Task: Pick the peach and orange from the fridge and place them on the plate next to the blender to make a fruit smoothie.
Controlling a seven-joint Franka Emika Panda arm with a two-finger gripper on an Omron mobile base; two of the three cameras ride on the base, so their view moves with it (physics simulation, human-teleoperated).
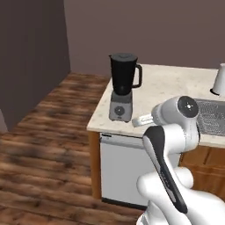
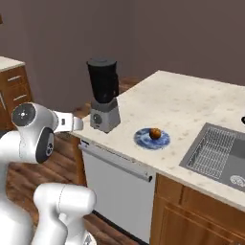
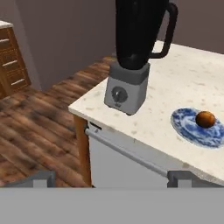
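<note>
The black-jarred blender (image 1: 123,85) (image 2: 103,93) (image 3: 135,52) stands on its grey base near the counter's corner. Beside it lies the blue-and-white plate (image 2: 143,139) (image 3: 183,124). The deep orange-brown orange (image 2: 154,133) (image 3: 205,119) rests on that plate. My gripper (image 3: 110,178) hovers off the counter's edge, in front of the blender and lower than its jar. It is open, its fingertips (image 3: 41,177) far apart with nothing between them. My arm covers the plate in the left base view. The peach and the fridge are out of view.
A sink with a wire rack (image 2: 215,153) is set into the counter to the right of the plate. A white kettle stands at the back. A white dishwasher front (image 2: 115,177) sits under the counter. Wooden drawers (image 2: 14,91) stand at the left.
</note>
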